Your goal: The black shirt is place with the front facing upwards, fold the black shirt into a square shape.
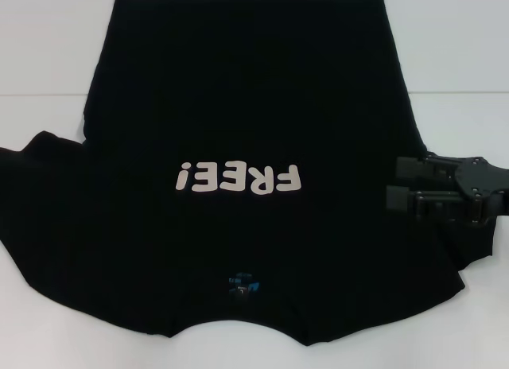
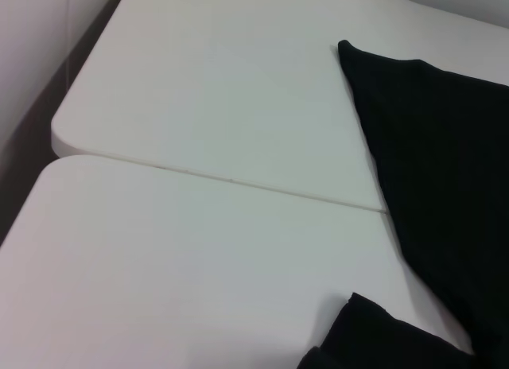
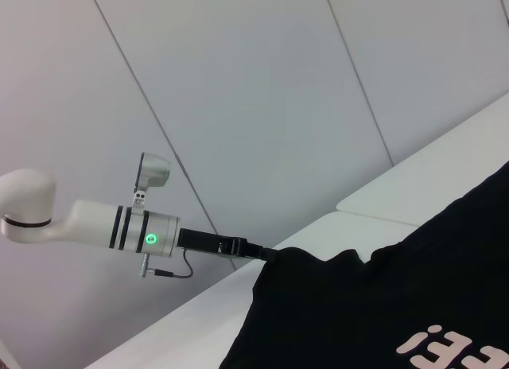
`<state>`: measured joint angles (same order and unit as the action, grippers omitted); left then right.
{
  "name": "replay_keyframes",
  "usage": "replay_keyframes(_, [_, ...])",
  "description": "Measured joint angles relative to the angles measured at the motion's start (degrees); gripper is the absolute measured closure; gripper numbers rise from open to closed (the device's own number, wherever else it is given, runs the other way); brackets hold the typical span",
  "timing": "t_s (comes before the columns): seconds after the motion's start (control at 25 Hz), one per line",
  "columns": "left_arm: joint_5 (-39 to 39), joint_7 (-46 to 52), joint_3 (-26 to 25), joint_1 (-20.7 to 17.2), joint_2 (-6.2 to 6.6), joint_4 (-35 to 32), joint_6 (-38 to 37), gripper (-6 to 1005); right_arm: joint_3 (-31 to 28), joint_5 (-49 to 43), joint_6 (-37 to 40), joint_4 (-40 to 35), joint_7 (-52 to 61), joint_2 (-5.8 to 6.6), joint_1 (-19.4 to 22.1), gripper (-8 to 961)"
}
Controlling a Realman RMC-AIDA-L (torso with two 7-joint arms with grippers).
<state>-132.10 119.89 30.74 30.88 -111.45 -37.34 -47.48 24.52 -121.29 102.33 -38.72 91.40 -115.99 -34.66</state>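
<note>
While the black shirt [image 1: 238,106] lies lettering-up, right gripper [image 1: 391,189] hovers with jaws spread; left's unclear.

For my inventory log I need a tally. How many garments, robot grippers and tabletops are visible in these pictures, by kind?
Large black cloth T-shirt with pale "FREE!" lettering: 1
Black robot grippers: 2 (right gripper over the shirt's side; left gripper at the shirt's edge)
White flat tabletops, meeting at a seam: 2
Total: 5
</note>
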Motion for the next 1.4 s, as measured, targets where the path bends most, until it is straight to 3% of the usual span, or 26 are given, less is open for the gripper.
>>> replay_keyframes(0.2, [0.3, 0.48, -0.19, -0.42, -0.43, -1.33, -2.35, 911, 0.0, 0.03, -0.02, -0.03, 0.0, 0.0, -0.03, 76])
replay_keyframes(0.44, [2.16, 0.23, -0.4, -0.26, -1.79, -5.07, -14.86, 900, 0.07, 0.07, 0.0, 0.19, 0.0, 0.0, -0.1, 78])
replay_keyframes(0.76, [3.48, 0.01, 2.48, 0.82, -8.39, -12.57, -20.01, 885, 0.44, 0.1, 0.11, 0.23, -0.35, 0.0, 0.01, 81])
replay_keyframes(0.96, [4.93, -0.94, 5.11, 2.13, -10.21, -12.22, -22.51, 876, 0.19, 0.1, 0.05, 0.23, -0.28, 0.0, 0.12, 83])
replay_keyframes(1.16, [12.27, -6.75, 5.02, 2.41, -10.89, -11.06, -31.74, 866, -0.89, 1.34, -0.09, 0.24, 1.42, 0.89, 0.39, 85])
replay_keyframes(1.32, [22.11, -16.58, 4.8, 2.21, -9.78, -7.33, -44.28, 859, -2.37, 1.52, -1.67, -0.21, 5.01, 2.13, 0.54, 87])
replay_keyframes(1.4, [25.12, -21.43, 4.77, 2.11, -9.32, -5.07, -47.88, 772, -2.36, 1.14, -3.23, -0.38, 8.6, 3.01, 0.54, 87])
